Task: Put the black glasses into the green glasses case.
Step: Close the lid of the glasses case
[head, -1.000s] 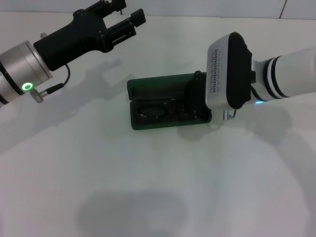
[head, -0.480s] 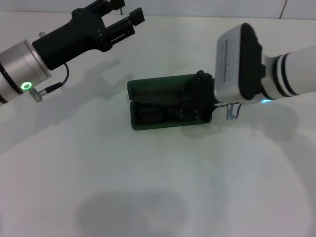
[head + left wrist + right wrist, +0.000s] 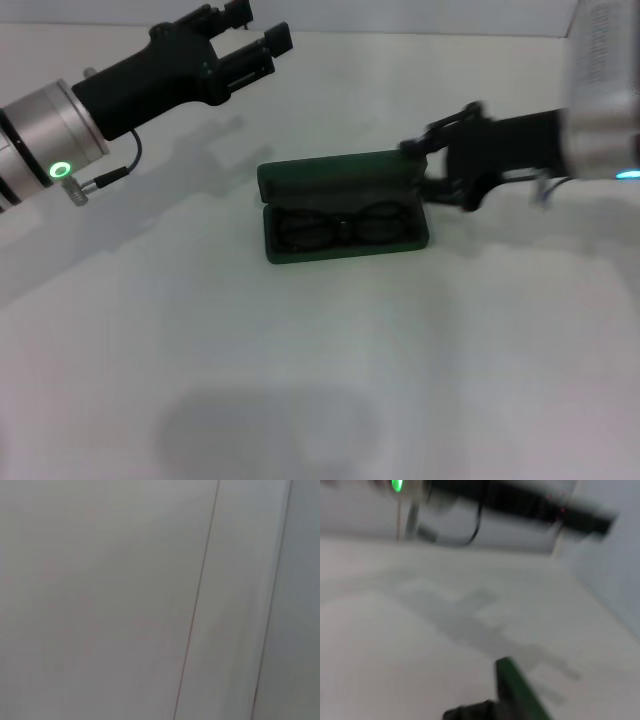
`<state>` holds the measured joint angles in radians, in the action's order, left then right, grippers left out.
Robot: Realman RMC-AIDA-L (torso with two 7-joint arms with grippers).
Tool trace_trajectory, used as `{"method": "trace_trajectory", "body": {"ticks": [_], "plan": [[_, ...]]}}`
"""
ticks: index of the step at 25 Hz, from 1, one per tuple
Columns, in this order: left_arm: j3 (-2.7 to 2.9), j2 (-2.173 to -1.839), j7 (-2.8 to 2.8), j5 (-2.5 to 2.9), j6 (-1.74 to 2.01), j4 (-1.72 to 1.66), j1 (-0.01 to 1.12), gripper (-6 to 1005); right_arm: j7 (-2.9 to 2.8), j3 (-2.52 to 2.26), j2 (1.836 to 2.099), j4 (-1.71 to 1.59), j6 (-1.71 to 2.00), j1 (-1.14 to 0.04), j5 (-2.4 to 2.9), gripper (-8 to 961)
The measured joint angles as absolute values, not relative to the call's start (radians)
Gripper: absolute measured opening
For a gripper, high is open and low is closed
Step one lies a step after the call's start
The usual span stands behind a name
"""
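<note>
1. Desk (image 3: pixel 300 380): plain white surface, bare in front, carrying the case mid-frame in the head view.
2. Green glasses case (image 3: pixel 343 210): lying open on the desk, lid (image 3: pixel 335 180) tipped back on the far side, tray facing up toward the near side.
3. Black glasses (image 3: pixel 342 226): sitting inside the tray of the case, lenses side by side along its length, frame lying within the case walls.
4. Right tool (image 3: pixel 432 172): hanging just beside the right end of the case, level with the lid's corner, fingers spread apart and gripping nothing. Can't tell whether it is touching the case. Its arm is running off to the right edge.
5. The right wrist view is catching only a green corner of the case (image 3: pixel 517 687) plus the other arm in the distance, blurred.
6. Left tool (image 3: pixel 250 38): hovering at far left, well apart from the case and behind it, above the desk, fingers parted, holding nothing. A green ring light (image 3: pixel 61 170) is glowing on its wrist.
7. The left wrist view is showing only a pale flat surface with a thin seam.
</note>
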<state>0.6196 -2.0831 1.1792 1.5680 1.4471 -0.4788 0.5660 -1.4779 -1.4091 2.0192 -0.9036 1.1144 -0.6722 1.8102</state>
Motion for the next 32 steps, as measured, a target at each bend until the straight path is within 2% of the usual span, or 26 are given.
{"method": "trace_trajectory", "body": {"ticks": [4, 7, 15, 18, 23, 32], "plan": [[0.621, -2.081, 1.222, 1.605, 1.418, -0.481, 0.583, 712, -1.419, -1.168, 2.018, -0.887, 1.222, -0.616, 1.746, 384], [0.641, -2.077, 1.331, 1.693, 1.329, -0.485, 0.641, 712, -1.377, -1.044, 2.019, -0.838, 1.227, -0.575, 1.669, 393], [0.842, -2.025, 1.672, 1.869, 1.153, -0.497, 0.742, 711, -1.265, -1.002, 2.023, -0.747, 1.185, -0.535, 1.497, 416], [0.894, -2.029, 1.744, 1.934, 1.117, -0.517, 0.773, 711, -1.228, -1.000, 2.022, -0.723, 1.173, -0.517, 1.443, 425], [0.928, -2.042, 1.814, 2.014, 1.072, -0.522, 0.806, 711, -1.168, -1.000, 2.023, -0.685, 1.160, -0.511, 1.414, 531], [0.932, -2.058, 1.855, 2.055, 1.027, -0.515, 0.831, 711, -1.126, -1.007, 2.022, -0.661, 1.169, -0.511, 1.412, 529]]}}
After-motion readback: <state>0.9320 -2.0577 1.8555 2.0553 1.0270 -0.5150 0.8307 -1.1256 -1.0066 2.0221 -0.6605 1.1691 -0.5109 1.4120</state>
